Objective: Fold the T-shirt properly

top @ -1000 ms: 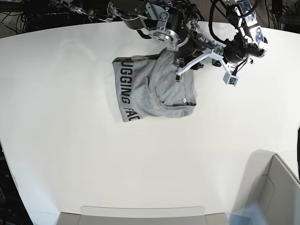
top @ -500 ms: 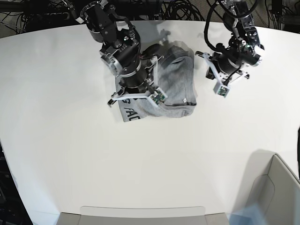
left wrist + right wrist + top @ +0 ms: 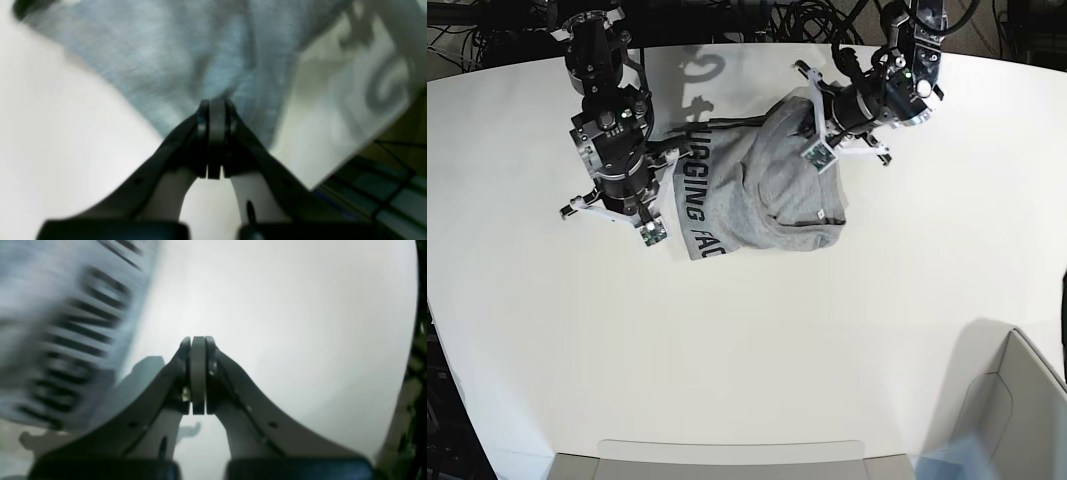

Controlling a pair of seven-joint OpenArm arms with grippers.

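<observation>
The heather-grey T-shirt lies bunched on the white table, with black block lettering showing along its left edge. My left gripper is at the shirt's upper right edge, shut. In the left wrist view its fingertips are pressed together right at the grey cloth, with no fabric seen between them. My right gripper hovers over bare table just left of the shirt, shut on nothing. The lettered cloth is blurred at the left of the right wrist view.
A grey bin stands at the table's front right corner. A flat grey tray edge runs along the front. Cables lie beyond the table's far edge, close behind both arms.
The right arm swung from the shirt's upper right, across it, to the table at its left, and its jaws closed. The left arm moved left onto the shirt's upper right edge.
</observation>
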